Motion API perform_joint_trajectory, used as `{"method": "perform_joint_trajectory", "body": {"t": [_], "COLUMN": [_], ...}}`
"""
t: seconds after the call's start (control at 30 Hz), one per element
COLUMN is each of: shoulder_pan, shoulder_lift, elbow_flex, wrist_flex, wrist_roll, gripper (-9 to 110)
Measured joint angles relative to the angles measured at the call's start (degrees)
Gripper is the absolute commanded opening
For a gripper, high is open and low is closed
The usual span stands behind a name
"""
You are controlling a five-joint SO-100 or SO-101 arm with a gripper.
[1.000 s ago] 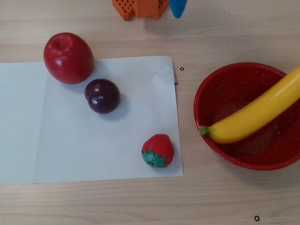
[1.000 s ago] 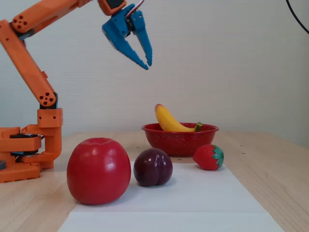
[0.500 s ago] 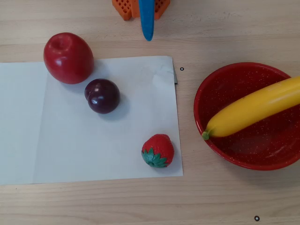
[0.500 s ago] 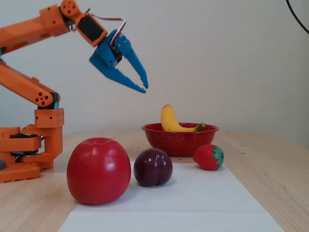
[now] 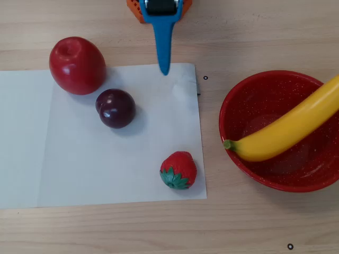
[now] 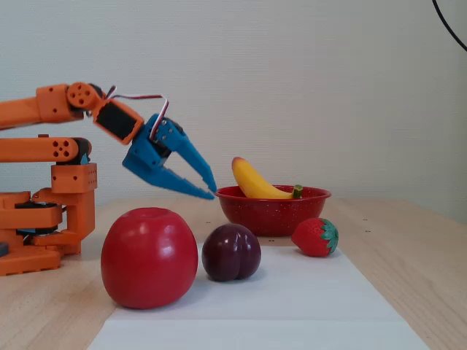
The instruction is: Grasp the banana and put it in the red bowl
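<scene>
Gripper (image 6: 209, 191) slightly parted, holding nothing.

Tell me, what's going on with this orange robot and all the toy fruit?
The banana already lies in the red bowl, its far end sticking out over the rim. The orange arm's blue gripper is empty, jaws apart, hanging above the table away from the bowl. An apple, a plum and a strawberry sit untouched, the last two on the white paper.
</scene>
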Motion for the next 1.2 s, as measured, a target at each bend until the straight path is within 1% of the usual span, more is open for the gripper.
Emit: {"method": "perform_joint_trajectory", "body": {"t": [0.13,0.33,0.4,0.63,0.87,1.2], "shoulder_pan": [-0.62,-0.53,-0.53,-0.44,-0.88,-1.93], "shoulder_lift": [3.43,5.45,5.62,5.71,5.8,5.8], "elbow_flex": [6.33,8.17,11.34,11.43,11.43,11.43], "wrist_flex": [-1.67,-8.09,-9.14,-1.32,8.53,9.4], "wrist_roll": [-0.09,-0.09,-0.09,-3.43,-3.34,-3.43], "gripper": [0,0,0,0,0,1]}}
